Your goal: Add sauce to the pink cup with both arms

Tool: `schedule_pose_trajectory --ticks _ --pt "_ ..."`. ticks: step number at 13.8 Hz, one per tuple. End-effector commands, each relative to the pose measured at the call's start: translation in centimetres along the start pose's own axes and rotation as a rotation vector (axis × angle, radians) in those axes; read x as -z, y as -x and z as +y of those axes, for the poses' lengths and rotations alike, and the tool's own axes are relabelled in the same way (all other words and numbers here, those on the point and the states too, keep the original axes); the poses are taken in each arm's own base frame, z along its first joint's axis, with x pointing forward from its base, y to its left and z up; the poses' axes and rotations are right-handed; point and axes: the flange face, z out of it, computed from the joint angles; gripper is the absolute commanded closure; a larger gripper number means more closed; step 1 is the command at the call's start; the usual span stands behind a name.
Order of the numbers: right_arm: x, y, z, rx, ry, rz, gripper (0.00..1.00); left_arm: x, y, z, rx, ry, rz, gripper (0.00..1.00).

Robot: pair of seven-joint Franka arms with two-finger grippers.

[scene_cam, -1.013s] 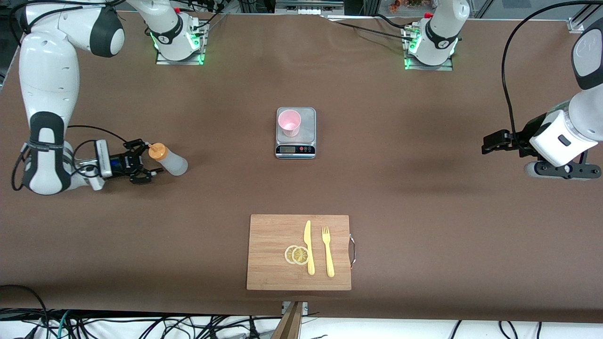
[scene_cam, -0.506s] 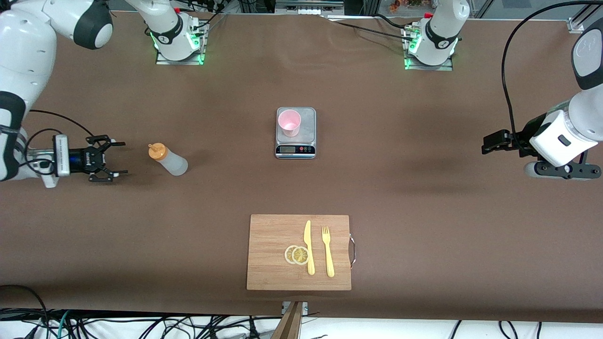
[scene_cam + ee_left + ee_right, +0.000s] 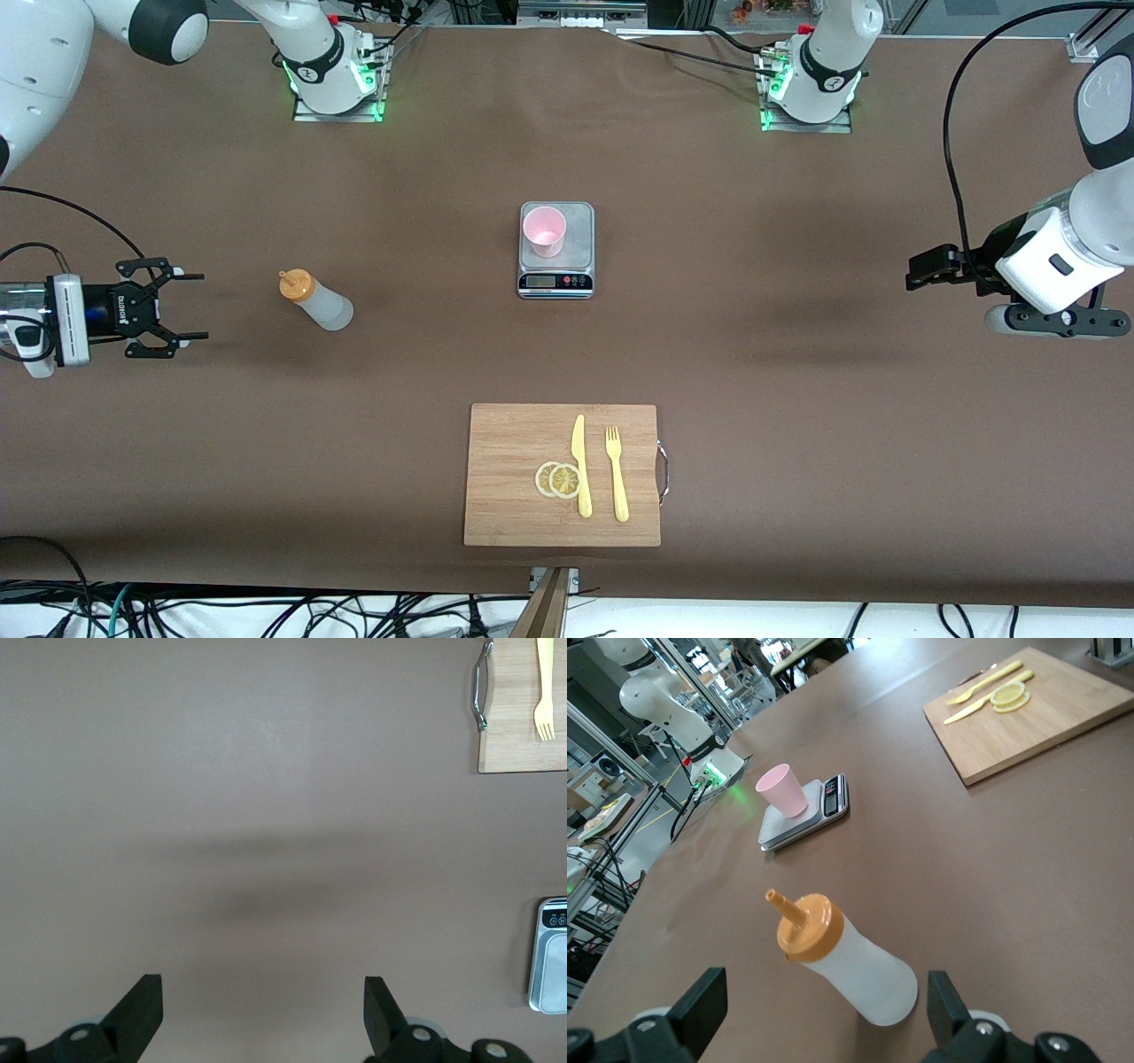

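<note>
Hovering spread beside the sauce [image 3: 316, 300], the right end effector [image 3: 182, 307] points level; left end effector [image 3: 262, 1010] waits, spread.

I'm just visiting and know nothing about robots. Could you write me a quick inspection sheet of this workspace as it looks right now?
Surface: brown table, no spills seen.
Job's things: sauce bottle upright, toward the right arm's end; pink cup upright on the scale.
Clutter: cutting board nearer the camera, carrying knife, fork, lemon slices.
Grippers: right gripper open, empty, beside the bottle; left gripper open, empty, waiting at its end.
Cables: loose bundles along the table's near edge; cable on the left arm.
Surroundings: lab frames and benches, right wrist view.
</note>
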Motion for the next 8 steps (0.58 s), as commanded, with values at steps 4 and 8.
schedule_pose_trajectory --ticks 4,8 --pt "1.0 -9.4 -5.7 -0.245 0.17 -0.302 0.0 0.5 -0.3 0.0 -0.016 0.025 -0.002 0.0" --pt "2.0 -11.2 -8.8 -0.456 0.296 -0.405 0.0 0.4 -0.3 0.2 -0.018 0.026 -0.004 0.0"
